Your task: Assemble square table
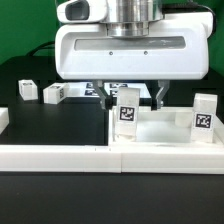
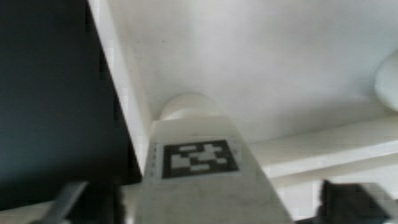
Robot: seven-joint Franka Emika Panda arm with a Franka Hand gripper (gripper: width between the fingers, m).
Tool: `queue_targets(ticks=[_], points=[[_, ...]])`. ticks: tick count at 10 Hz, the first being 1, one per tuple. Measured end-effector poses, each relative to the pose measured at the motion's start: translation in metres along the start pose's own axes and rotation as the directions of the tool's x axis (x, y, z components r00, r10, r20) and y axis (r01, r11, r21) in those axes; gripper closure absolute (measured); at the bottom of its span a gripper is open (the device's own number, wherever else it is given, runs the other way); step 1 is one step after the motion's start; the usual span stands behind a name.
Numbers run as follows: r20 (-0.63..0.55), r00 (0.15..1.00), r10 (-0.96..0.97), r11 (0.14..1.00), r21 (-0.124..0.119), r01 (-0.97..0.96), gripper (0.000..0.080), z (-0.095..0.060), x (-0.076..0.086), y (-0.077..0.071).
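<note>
The white square table top lies at the exterior view's right with two white tagged legs standing upright on it: one under my gripper, one further right. My gripper hangs over the first leg with a dark finger on each side, open. A gap shows beside the right finger. In the wrist view that leg rises between the fingers from the table top. The other leg's rounded edge shows at the frame's side.
Two loose white leg blocks lie on the black table at the exterior view's left. A long white border rail runs along the front. A white block sits at the left edge. The marker board lies behind the gripper.
</note>
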State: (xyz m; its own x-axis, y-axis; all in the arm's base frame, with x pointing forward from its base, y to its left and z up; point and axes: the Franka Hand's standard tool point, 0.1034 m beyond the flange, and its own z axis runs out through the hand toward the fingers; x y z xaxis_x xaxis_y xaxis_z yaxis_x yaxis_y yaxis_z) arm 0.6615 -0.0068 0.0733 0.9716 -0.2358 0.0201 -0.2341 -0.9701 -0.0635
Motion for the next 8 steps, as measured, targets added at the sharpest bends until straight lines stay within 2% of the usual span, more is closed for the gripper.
queue_targets(ticks=[1,2,3,6,8], points=[[0.000,1.000,0.011,1.000,0.000,-0.011,0.0408,0.0002,-0.0001,0.0000],[0.000,0.995,0.097,0.995,0.001,-0.097,0.0408,0.0002,-0.0001,-0.0002],[0.000,0.987,0.159,0.987,0.001,-0.159,0.0511,0.0003,-0.0001,-0.0002],[0.001,0.943,0.334,0.943,0.002,-0.334,0.0511,0.0006,-0.0002,-0.0003],[-0.001,0.851,0.525,0.851,0.004,-0.525,0.0511,0.0012,0.0011,0.0030]])
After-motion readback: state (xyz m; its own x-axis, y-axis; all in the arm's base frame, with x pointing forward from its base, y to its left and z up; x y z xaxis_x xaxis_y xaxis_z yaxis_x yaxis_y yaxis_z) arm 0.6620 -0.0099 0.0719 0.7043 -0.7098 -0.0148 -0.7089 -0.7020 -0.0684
